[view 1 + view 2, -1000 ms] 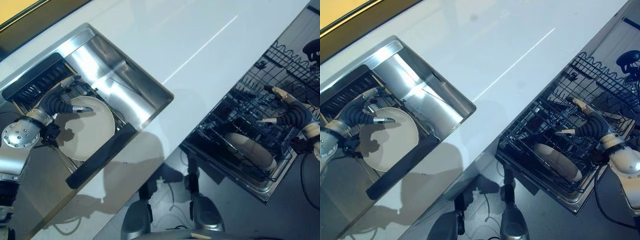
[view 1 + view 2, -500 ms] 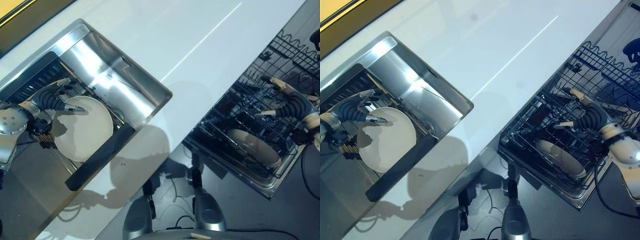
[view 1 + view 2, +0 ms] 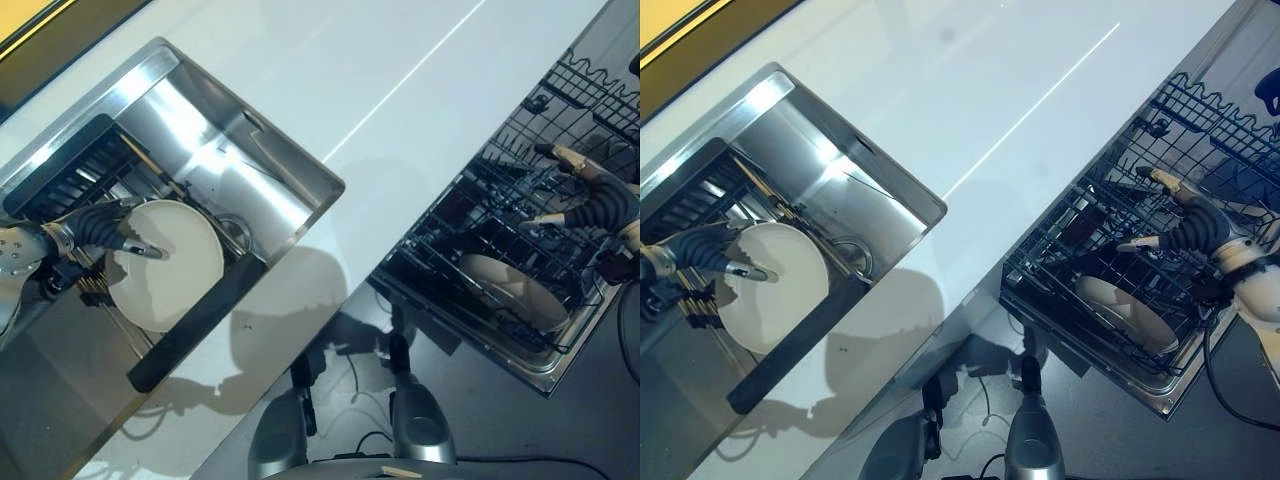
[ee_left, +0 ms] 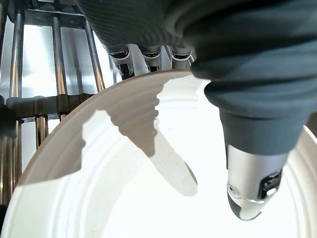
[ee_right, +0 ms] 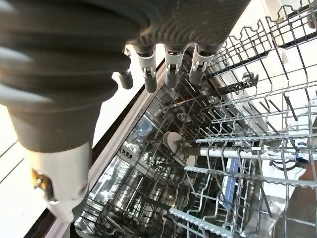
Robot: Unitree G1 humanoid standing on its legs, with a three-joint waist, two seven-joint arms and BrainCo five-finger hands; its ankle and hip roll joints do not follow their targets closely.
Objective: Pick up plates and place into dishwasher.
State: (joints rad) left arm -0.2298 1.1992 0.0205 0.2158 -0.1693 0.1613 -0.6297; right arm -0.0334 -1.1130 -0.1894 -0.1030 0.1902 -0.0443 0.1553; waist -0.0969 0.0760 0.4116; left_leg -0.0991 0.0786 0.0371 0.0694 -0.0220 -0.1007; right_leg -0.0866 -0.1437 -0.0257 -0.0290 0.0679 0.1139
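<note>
Nearest the robot, to its right, the pulled-out black wire dishwasher rack (image 3: 500, 250) already holds one round cream plate (image 3: 512, 292), lying tilted among the tines. The right hand (image 3: 1185, 222) hovers over that rack with fingers spread and thumb apart, holding nothing; its wrist view looks down through the wire tines.

Further off, to the left, the steel sink (image 3: 255, 195) is set into the white desk (image 3: 380, 70). A second round cream plate (image 3: 168, 265) rests in it on a rack of metal bars (image 4: 54, 54), beside a black slatted tray (image 3: 75, 170) and a flat black bar (image 3: 195, 325) along the sink's near edge. The left hand (image 3: 118, 230) reaches over this plate: in its wrist view the thumb lies above the plate's face while the fingers (image 4: 148, 57) drop behind the far rim, so it looks like a pinch forming, not yet clearly closed.

So I count two plates: one in the dishwasher, one still in the sink.

The risk, as I judge it, is a thin rim grip on a smooth plate; it could slip when lifted, clatter back onto the bars, or catch the black bar on its way out. Carried across, it might also knock the plate already in the rack.
</note>
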